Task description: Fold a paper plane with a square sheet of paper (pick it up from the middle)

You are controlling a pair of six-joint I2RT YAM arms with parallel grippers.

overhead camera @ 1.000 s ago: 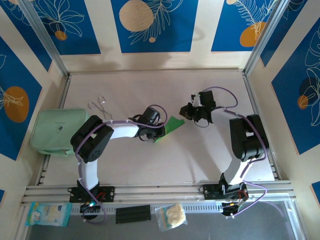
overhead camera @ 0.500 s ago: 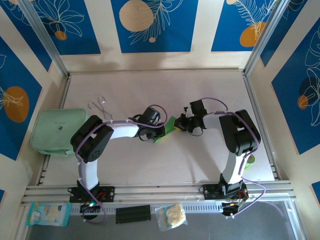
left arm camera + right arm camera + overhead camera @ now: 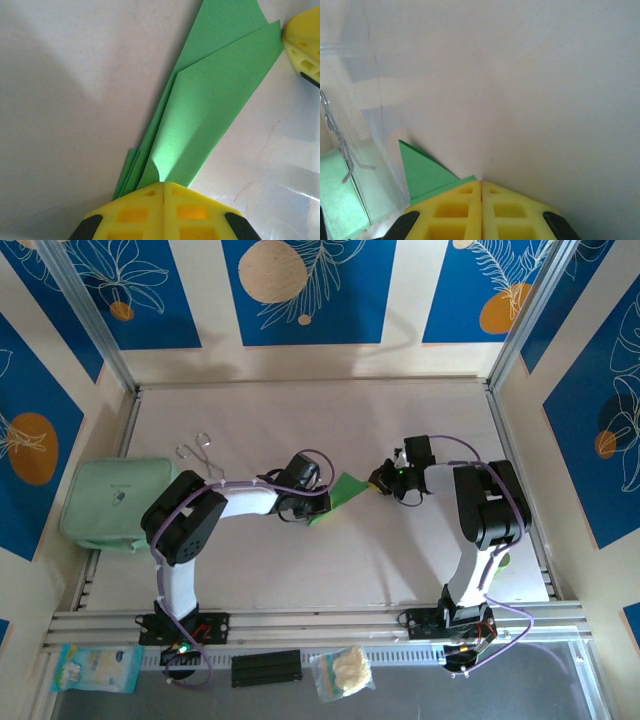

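Observation:
The bright green paper point(image 3: 210, 95) is folded into a long, layered, pointed shape and lies low over the table's middle point(image 3: 343, 492). My left gripper point(image 3: 162, 184) is shut on its narrow end, with the layers fanning out from the fingertips; from above that gripper point(image 3: 316, 504) sits at the paper's left. My right gripper point(image 3: 481, 182) is shut, and a green corner of the paper point(image 3: 424, 174) runs under its left finger. In the left wrist view a right fingertip point(image 3: 303, 40) touches the paper's far corner. From above, the right gripper point(image 3: 382, 479) is at the paper's right tip.
A pale mint-green pouch point(image 3: 113, 502) lies at the left edge, with a pair of metal scissors behind it. Small packets point(image 3: 343, 671) and a black block point(image 3: 266, 668) lie along the front rail. Aluminium rails and walls bound the table.
The right gripper came down and left onto the paper's right end, then drew back slightly right to its tip. The left arm and its grip have not moved.

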